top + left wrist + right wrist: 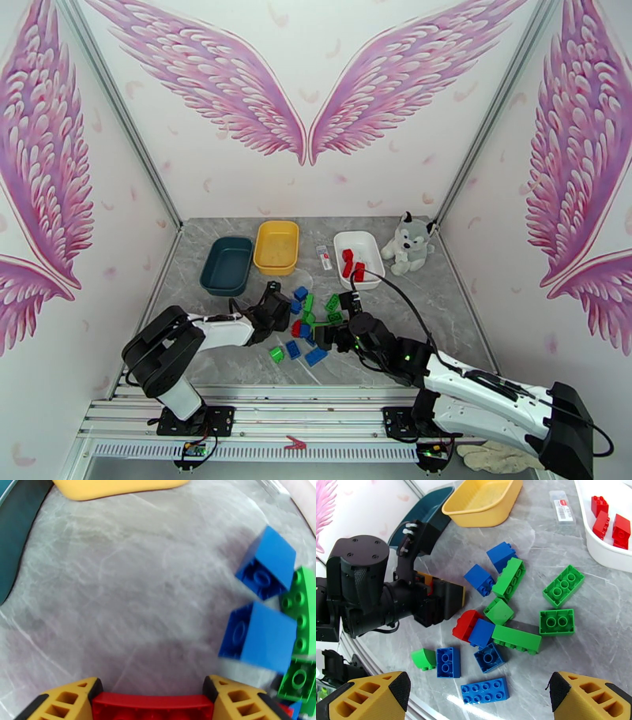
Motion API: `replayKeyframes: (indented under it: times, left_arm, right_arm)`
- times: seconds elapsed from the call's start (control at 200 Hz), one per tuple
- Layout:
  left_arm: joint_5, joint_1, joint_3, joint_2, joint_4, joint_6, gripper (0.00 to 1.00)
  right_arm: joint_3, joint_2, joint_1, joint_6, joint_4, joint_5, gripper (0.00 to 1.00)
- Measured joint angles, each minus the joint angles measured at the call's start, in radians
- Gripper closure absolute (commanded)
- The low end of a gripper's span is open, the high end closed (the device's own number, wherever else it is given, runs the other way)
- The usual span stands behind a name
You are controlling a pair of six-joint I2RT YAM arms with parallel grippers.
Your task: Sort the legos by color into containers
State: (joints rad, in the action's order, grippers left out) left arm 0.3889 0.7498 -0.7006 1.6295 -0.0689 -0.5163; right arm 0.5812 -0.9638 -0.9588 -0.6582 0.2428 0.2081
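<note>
Left hand [152, 691] pinches a red lego [152, 709]; right hand [478, 683] hangs spread wide, loose legos [499, 612] scattered on the counter [592, 645] just beneath it.

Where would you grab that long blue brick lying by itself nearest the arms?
Across its narrow width, pinching the two long smooth sides, coming straight down from above. The long blue brick lies flat, studs up, apart from the pile, so both long sides look free, and the studded top offers nothing to pinch.
</note>
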Motion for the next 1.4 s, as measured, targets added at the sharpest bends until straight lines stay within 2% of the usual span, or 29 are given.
replayKeyframes:
  times: [0.135,0.28,0.5,0.81,0.92,1.285,1.4]
  left_arm:
    - [-0.015,0.021,0.006,-0.097,-0.038,0.001,0.54]
    - [-0.087,0.024,0.008,-0.204,-0.027,0.002,0.54]
    - [-0.242,0.023,-0.024,-0.198,0.041,0.006,0.55]
    - [-0.422,0.015,-0.305,0.056,0.184,-0.005,0.57]
    - [-0.474,0.0,-0.421,0.164,0.218,-0.024,0.58]
    - [-0.616,-0.029,-0.927,0.502,0.227,-0.095,0.57]
    - [-0.649,-0.03,-1.109,0.597,0.195,-0.114,0.49]
  right_arm:
    - [0.0,-0.042,0.0,0.001,-0.006,0.021,0.01]
    - [0.023,-0.121,0.022,0.002,-0.008,0.032,0.02]
    - [0.109,-0.175,0.2,0.005,-0.032,-0.024,0.01]
    - [0.159,-0.177,0.459,-0.022,-0.053,-0.197,0.02]
    - [0.135,-0.123,0.525,-0.042,-0.052,-0.246,0.02]
    - [-0.003,0.214,0.573,-0.06,0.037,-0.27,0.01]
    - [-0.019,0.273,0.573,-0.06,0.085,-0.27,0.01]
